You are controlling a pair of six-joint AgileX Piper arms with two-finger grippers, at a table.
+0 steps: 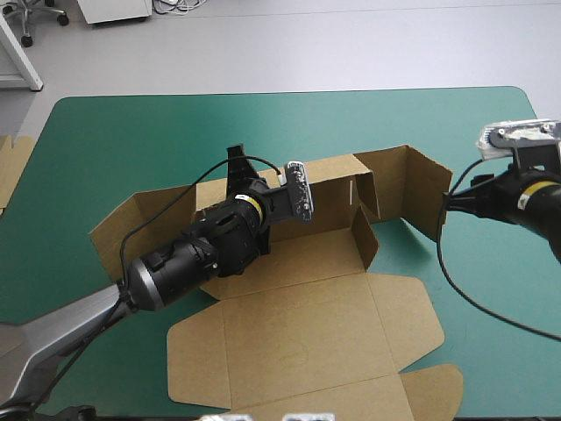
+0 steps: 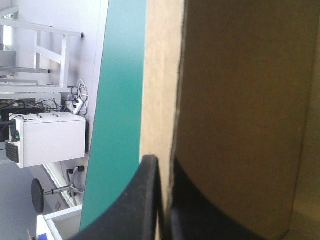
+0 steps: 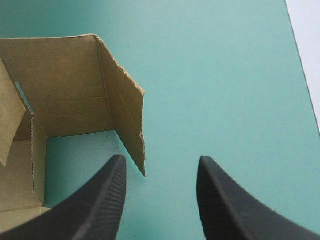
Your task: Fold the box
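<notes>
You have the cut box of brown corrugated board (image 1: 302, 259) lying mid-worktop on the teal-green worktop (image 1: 123, 132). Its lid panel (image 1: 307, 346) is spread flat toward the near edge and its rear wall (image 1: 337, 171) is standing. Your left gripper (image 2: 162, 167), a pair of broad black fin-shaped fingers, is clenched on the top edge of that rear wall. The wrist view shows the board pinched between the fingers, which are all but closed.

At the box's right end, a folded brown side flap (image 3: 65, 85) stands raised off the cover. Your right gripper (image 3: 160, 162) is released, with its black fingers well apart over bare cover. It holds nothing, and the flap's free corner sits just ahead of one finger. At the worktop's left edge, a strip of spare brown board (image 1: 13, 167) shows.
</notes>
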